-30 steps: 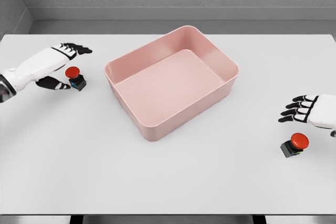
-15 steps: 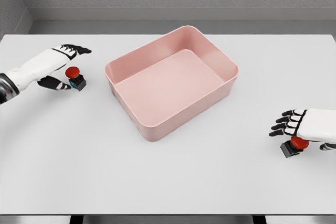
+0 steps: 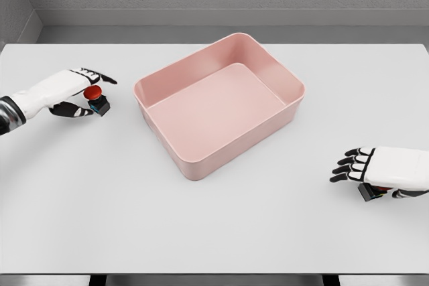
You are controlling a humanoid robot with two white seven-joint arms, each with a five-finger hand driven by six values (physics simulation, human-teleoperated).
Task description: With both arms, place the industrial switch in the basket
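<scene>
Handling: small red-capped black industrial switch (image 3: 96, 99), likely light, rigid, smooth; best gripped by its boxy base.
Left robot hand (image 3: 75, 92): narrowing round it, left of pink plastic basket (image 3: 292, 84).
Right robot hand (image 3: 372, 167): spread over second switch (image 3: 369, 193) on white bench (image 3: 214, 232).

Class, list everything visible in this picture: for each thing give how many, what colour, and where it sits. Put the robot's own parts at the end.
table: 1, white, fills most of the view.
basket: 1, pink, centre of table, empty.
left switch: 1, red button on black base, left of basket, between the left hand's fingers.
right switch: 1, black base showing, near right edge, under the right hand.
left hand: 1, white with black fingers, left edge.
right hand: 1, white with black fingers, right edge.
</scene>
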